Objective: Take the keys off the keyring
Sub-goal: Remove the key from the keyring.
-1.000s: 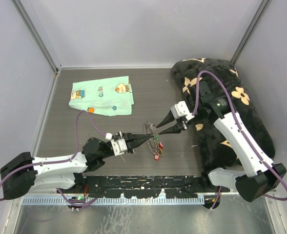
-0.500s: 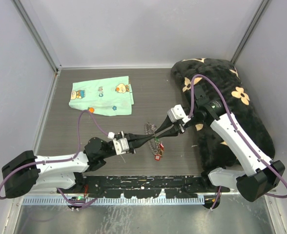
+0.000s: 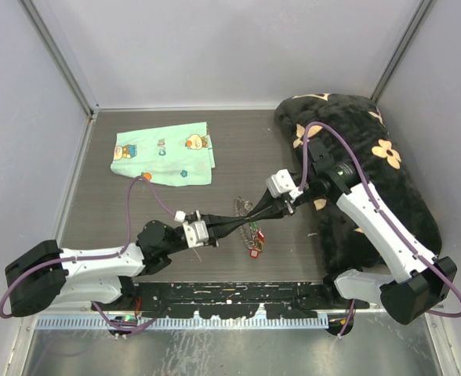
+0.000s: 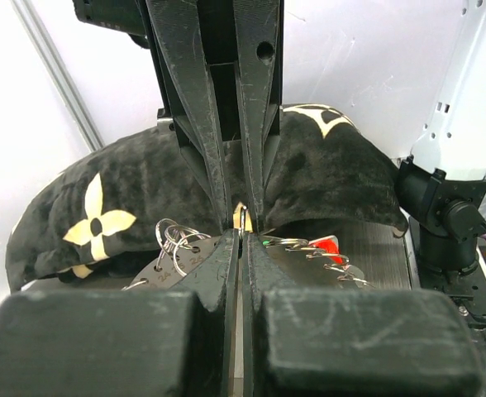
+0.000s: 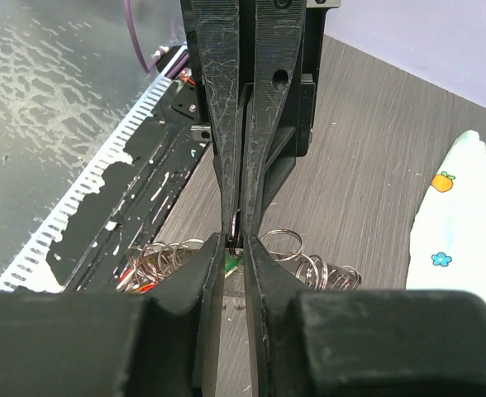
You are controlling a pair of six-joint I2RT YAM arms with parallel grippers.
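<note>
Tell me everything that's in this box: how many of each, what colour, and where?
mint-green cartoon-print cloth: one, pale green, far left of the table
black plush blanket with cream flowers: one, bunched along the right side
silver wire keyrings: several, silver, mid-table at the gripper tips
small metal keys: several, too tangled to count, silver with a green head showing, bunched at the rings
red-headed keys: two, on the near side of the bunch
small orange fruit print: one, at the cloth's near edge
dark wood-grain table: one, grey-brown
left gripper: one, black, shut, tips at the bunch
right gripper: one, black, fingers close together, meeting the left's tips
</note>
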